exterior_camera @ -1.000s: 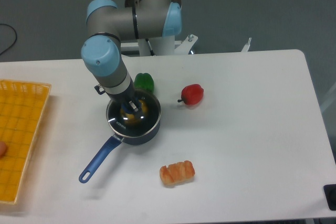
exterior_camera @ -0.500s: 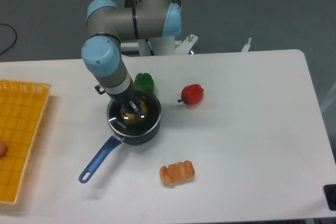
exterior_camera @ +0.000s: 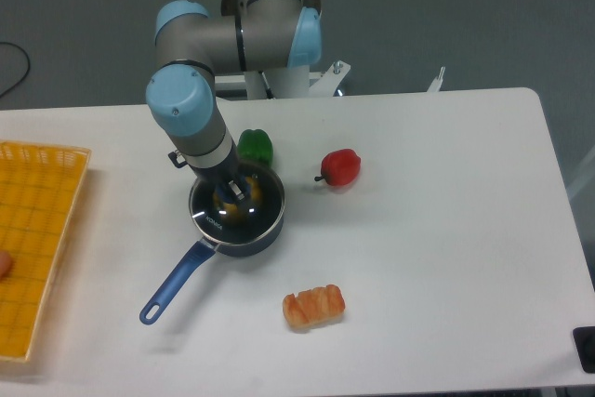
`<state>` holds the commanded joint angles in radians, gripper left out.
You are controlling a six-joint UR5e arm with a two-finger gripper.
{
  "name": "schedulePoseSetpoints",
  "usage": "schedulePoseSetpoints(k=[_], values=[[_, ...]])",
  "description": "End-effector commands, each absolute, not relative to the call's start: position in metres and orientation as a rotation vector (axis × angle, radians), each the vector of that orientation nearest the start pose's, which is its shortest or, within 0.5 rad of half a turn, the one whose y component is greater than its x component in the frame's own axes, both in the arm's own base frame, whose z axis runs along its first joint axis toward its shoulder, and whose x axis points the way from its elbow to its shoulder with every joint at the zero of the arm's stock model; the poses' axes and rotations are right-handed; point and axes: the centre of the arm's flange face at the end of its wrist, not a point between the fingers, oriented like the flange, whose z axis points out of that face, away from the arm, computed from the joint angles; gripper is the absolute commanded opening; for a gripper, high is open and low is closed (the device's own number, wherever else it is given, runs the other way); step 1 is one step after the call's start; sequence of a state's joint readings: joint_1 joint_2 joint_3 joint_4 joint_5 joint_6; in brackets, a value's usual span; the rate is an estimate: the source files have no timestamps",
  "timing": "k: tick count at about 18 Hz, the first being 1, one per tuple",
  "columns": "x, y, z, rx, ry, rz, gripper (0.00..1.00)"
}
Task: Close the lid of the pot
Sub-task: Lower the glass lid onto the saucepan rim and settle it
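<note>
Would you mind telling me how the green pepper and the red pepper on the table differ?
The green pepper sits right behind the pot, against its rim and partly hidden by the arm; the red pepper lies apart to the pot's right, in full view. The red pepper shows a dark stem on its left; no stem shows on the green one. Both are small, glossy and rest on the white table.

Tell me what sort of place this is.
Probably a robotics lab tabletop set up for manipulation tests: a robot arm mounted behind a plain white table, toy food such as a red pepper, and a small pot.
</note>
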<state>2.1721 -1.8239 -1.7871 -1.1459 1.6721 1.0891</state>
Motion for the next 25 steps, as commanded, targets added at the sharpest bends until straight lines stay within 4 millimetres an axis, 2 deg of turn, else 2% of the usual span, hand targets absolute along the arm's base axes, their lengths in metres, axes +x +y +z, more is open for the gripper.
schedulePoseSetpoints(k=[5,6,7,8,11,15,20,25], values=[[-0.209,0.525,0.293,-3.149,0.788,0.056,0.59],[-0.208,0.525,0.294,-3.149,0.785,0.058,0.67],[-0.21,0.527,0.298,-3.144,0.788,0.068,0.96],[-0.211,0.528,0.3,-3.144,0.775,0.074,1.0],[-0.22,0.536,0.311,-3.138,0.772,0.102,1.0],[-0.22,0.536,0.305,-3.145,0.78,0.095,1.0],[-0.224,0.536,0.313,-3.139,0.772,0.112,1.0],[-0.252,0.531,0.33,-3.134,0.694,0.149,1.0]])
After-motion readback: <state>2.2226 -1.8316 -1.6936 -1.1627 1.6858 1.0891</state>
